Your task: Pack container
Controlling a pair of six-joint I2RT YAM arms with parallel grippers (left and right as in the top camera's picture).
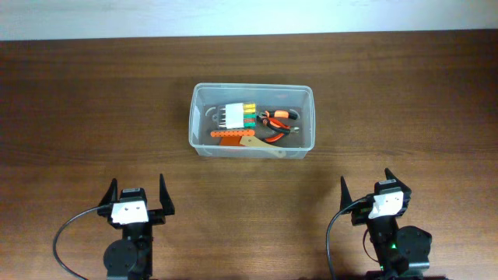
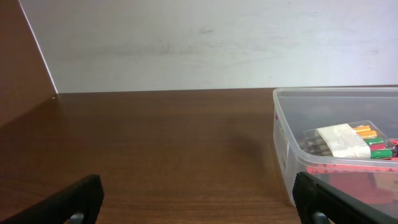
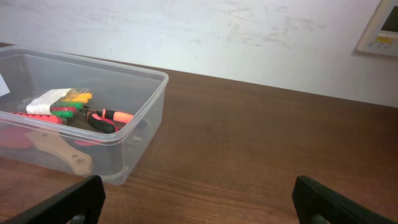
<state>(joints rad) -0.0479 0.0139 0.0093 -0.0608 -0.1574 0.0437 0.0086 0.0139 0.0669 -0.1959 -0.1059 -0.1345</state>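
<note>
The clear plastic container (image 1: 250, 92) stands at the table's far middle. It holds a set of coloured bits (image 1: 237, 116), orange-handled pliers (image 1: 278, 120), an orange strip (image 1: 229, 136) and a wooden handle (image 1: 261, 147). My left gripper (image 1: 138, 197) is open and empty near the front left, far from the container. My right gripper (image 1: 366, 192) is open and empty near the front right. The container shows at right in the left wrist view (image 2: 281, 134) and at left in the right wrist view (image 3: 146, 115).
The brown wooden table (image 1: 93, 109) lies all around the container. A pale wall (image 2: 186, 43) runs along the far edge. A wall panel (image 3: 380, 28) shows at the top right of the right wrist view.
</note>
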